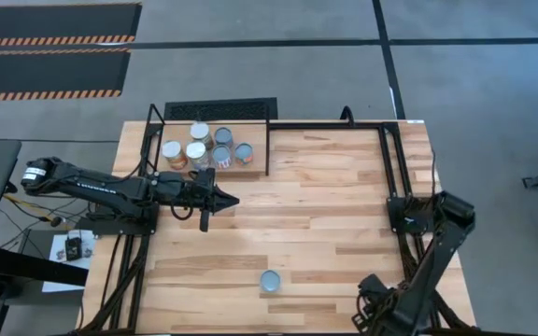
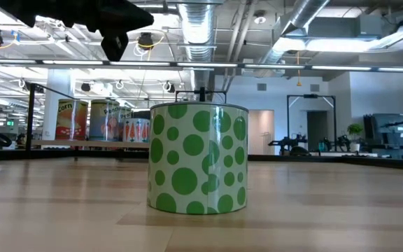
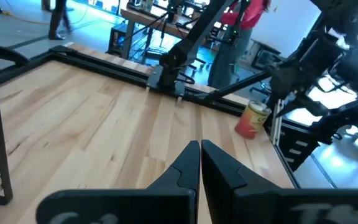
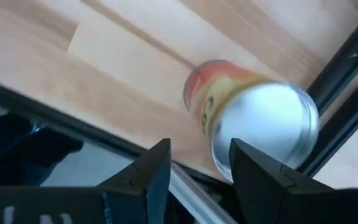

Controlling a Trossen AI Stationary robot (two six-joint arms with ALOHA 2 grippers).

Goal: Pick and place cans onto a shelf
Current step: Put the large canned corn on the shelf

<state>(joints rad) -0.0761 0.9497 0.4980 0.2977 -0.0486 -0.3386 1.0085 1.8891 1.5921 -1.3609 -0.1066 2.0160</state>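
Your left claw (image 1: 234, 200) has its fingers (image 3: 188, 163) pressed together on nothing; it hangs over the tabletop (image 1: 325, 196) just in front of the shelf (image 1: 255, 173), pointing toward the middle. Your right claw (image 4: 197, 165) is moving at the tabletop's right edge, fingers apart, with an orange-labelled silver-topped can (image 4: 253, 118) standing just beyond them by the black frame rail. The left wrist view catches that same can far off beside the right arm's claw.

The shelf is at the back left corner and carries a cluster of six cans (image 1: 199, 147), touching or nearly so. One more can, white with green dots (image 1: 270, 280), stands upright alone on the tabletop near the front edge, well apart from both claws and the shelf.
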